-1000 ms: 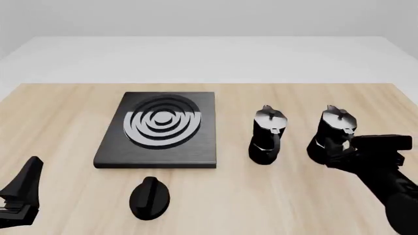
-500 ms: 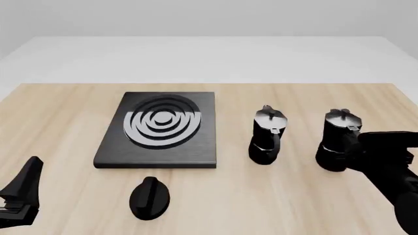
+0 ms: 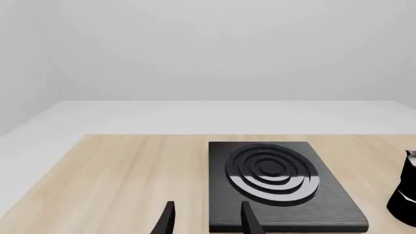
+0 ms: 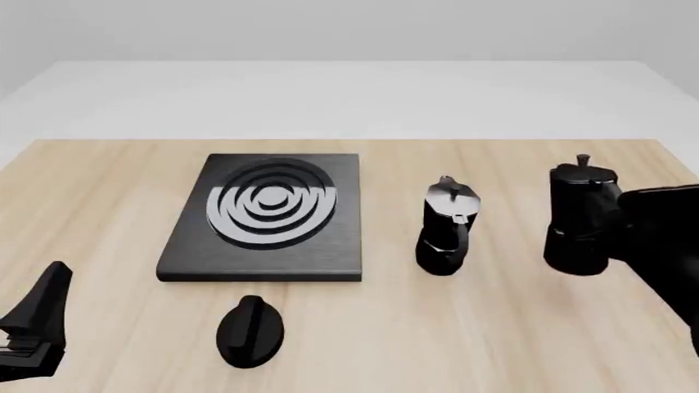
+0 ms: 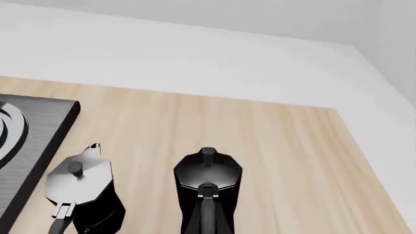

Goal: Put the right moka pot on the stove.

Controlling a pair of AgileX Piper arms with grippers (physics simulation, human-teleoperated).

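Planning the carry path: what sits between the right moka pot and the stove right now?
In the front view, the other moka pot stands between the right moka pot and the stove; otherwise only bare wooden table.

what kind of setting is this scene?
A simulated tabletop kitchen mock-up, by the look of it, not a real room: a bare wooden table against blank grey-white surroundings, with a flat stove, its knob and two moka pots.

Light wood table [image 4: 110, 188]. On it: stove [image 4: 267, 215], black oval knob [image 4: 250, 330], left moka pot [image 4: 446, 226], all left of right gripper [image 4: 628, 225].
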